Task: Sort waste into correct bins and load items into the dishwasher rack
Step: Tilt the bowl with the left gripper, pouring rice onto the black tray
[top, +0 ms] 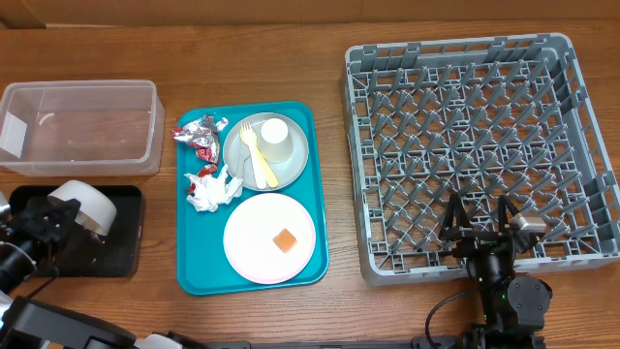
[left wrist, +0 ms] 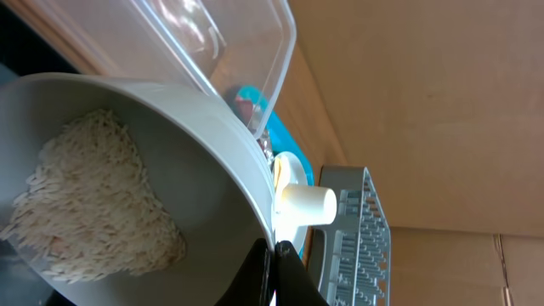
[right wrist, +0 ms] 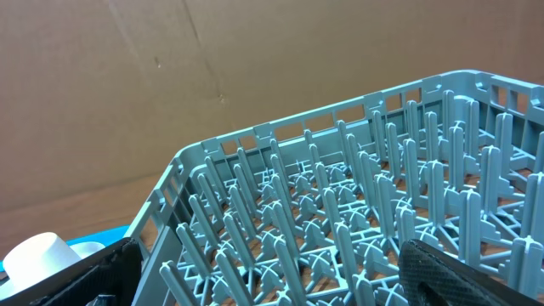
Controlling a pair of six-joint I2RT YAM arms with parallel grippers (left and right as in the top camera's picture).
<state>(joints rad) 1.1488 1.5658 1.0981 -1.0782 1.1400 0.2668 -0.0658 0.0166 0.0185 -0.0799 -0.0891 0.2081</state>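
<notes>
Overhead: left pincer clamped tight on the rim of the bowl, which is tipped above the black tray. Rice sits heaped inside. Right pincer gapes wide, empty, over the near edge of the rack.

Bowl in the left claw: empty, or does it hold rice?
Holds rice. The left wrist view shows a heap of white grains inside the bowl, whose rim the left claw pinches.
</notes>
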